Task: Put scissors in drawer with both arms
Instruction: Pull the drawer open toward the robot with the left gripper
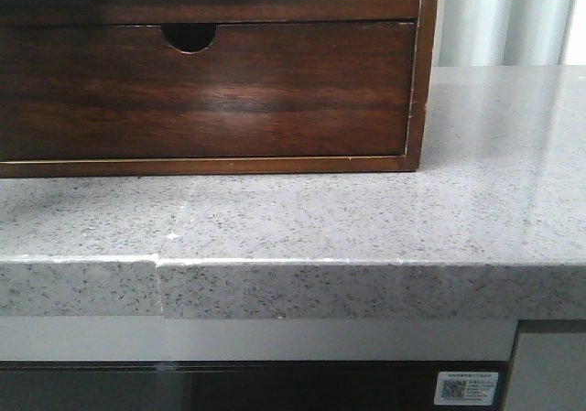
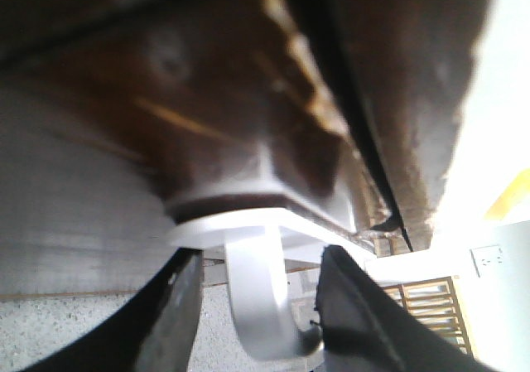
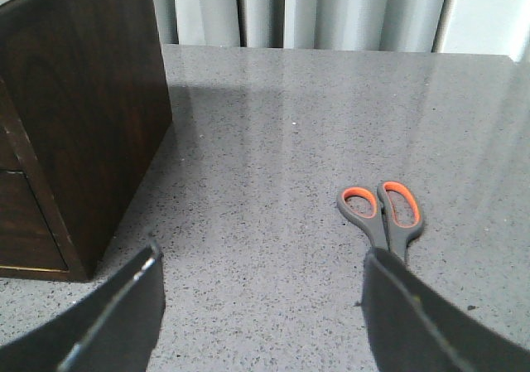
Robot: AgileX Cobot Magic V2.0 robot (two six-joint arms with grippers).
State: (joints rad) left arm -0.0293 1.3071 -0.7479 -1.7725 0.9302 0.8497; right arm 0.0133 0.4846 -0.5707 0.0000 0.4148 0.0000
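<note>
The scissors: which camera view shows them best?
The right wrist view shows them best: the scissors lie flat on the grey countertop, grey-and-orange handles fully visible, the blades hidden behind a finger of the open right gripper. The front view and the left wrist view show no scissors at all.

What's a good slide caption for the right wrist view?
Open right gripper hovers over the grey counter, orange-handled scissors lying just ahead beside the dark wooden cabinet.
</note>
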